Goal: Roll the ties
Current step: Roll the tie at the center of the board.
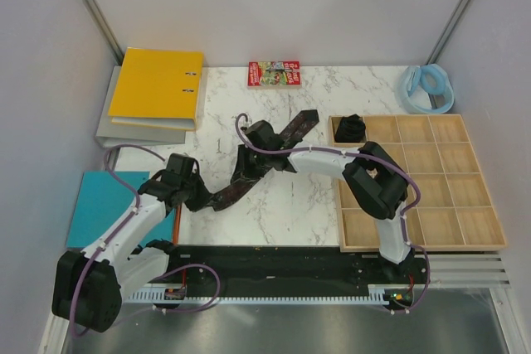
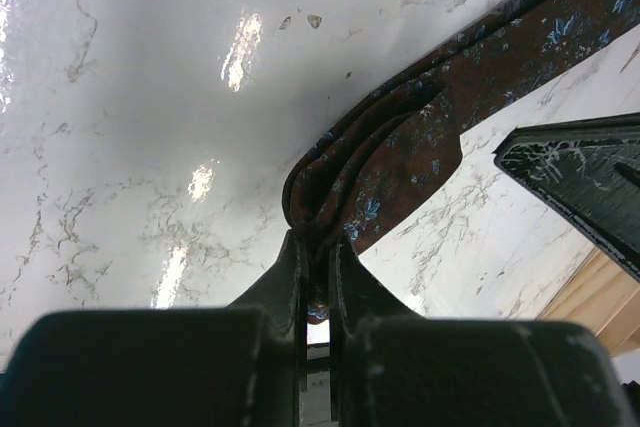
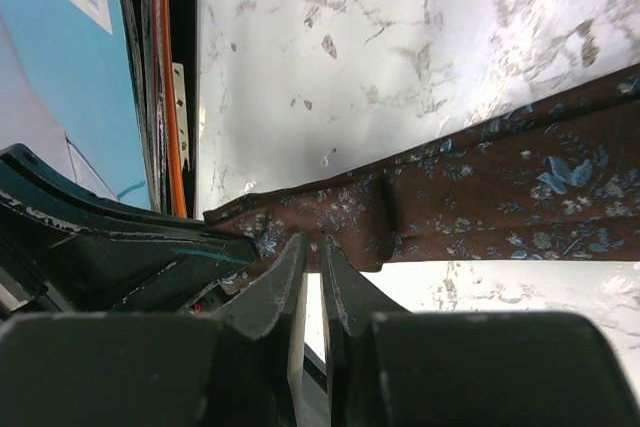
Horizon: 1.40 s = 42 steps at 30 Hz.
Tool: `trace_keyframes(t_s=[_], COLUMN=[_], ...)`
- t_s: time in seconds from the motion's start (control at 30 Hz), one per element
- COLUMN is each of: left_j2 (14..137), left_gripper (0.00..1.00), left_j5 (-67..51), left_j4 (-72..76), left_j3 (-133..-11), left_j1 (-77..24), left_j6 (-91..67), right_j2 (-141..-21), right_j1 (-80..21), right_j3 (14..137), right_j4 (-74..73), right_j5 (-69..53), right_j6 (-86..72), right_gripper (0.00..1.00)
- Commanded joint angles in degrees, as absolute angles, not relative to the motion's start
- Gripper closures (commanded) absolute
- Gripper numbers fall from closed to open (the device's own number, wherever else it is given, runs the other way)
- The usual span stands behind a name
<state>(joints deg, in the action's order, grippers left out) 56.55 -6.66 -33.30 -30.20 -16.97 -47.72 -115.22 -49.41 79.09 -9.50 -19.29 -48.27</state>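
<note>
A dark brown tie (image 1: 299,125) with a small blue flower pattern lies diagonally across the marble table. My left gripper (image 1: 206,198) is shut on its folded lower end, and the fabric bunches between the jaws in the left wrist view (image 2: 315,247). My right gripper (image 1: 247,167) sits a little farther up the strip. Its jaws are closed and empty just over the tie's near edge (image 3: 313,245). The tie (image 3: 480,207) runs off to the right in that view. A second tie, rolled into a dark coil (image 1: 350,128), sits in the tray's back left compartment.
The wooden compartment tray (image 1: 440,192) fills the right side. A yellow binder (image 1: 158,84) lies at the back left, a small book (image 1: 273,73) at the back middle and a pale blue band (image 1: 429,89) at the back right. A teal folder (image 1: 108,205) lies beside the left arm.
</note>
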Motion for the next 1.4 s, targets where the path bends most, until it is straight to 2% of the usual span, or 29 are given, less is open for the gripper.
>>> trace_keyframes(t_s=[0.0, 0.73, 1.37], left_j2=[55.11, 52.91, 64.51], left_gripper=[0.98, 0.98, 0.98], left_j5=[-7.65, -11.16, -15.56], left_j4=[-34.8, -38.67, -38.23], left_j3=[-32.34, -38.32, -45.35], left_j1=[-17.14, -17.14, -17.05], left_j6=[-45.97, -47.11, -42.28], right_j2=[-114.52, -118.92, -119.18], right_j1=[-50.45, -54.31, -57.74], right_j3=[79.19, 79.72, 81.56], right_j4=[-9.84, -9.49, -8.7], right_j5=[-17.84, -16.88, -18.63], right_j6=[-48.78, -49.04, -50.71], right_gripper=[0.83, 0.84, 0.84])
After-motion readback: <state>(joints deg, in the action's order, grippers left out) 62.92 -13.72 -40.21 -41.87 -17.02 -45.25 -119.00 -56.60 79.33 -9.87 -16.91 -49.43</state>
